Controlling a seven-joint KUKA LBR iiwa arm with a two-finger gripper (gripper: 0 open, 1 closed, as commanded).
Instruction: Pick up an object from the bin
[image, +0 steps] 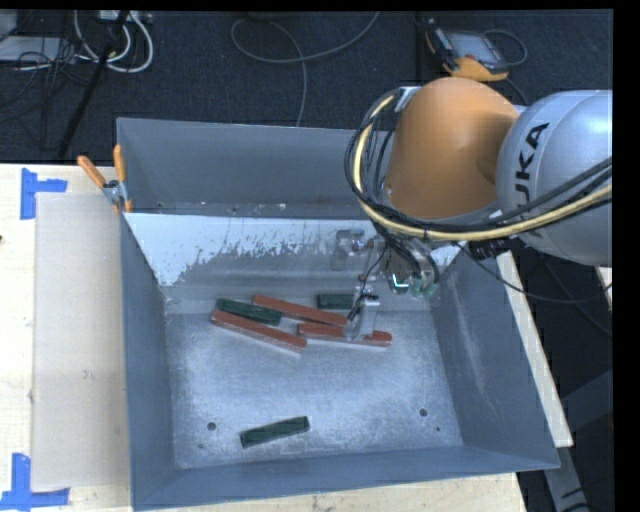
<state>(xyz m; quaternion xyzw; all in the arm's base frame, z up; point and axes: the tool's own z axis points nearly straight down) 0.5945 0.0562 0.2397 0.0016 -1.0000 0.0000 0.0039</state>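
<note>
Orange wrist cover (440, 150) top | hand (362, 318) at rt end of red-brown bars (300, 309) | grip unclear

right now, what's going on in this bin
A KUKA arm reaches into the grey bin from the right. Its pincer is down at the right end of a cluster of red-brown sticks and dark green sticks near the far wall. They seem to lie on the floor; whether it grips one I cannot tell. A lone green stick lies near the front.
</note>
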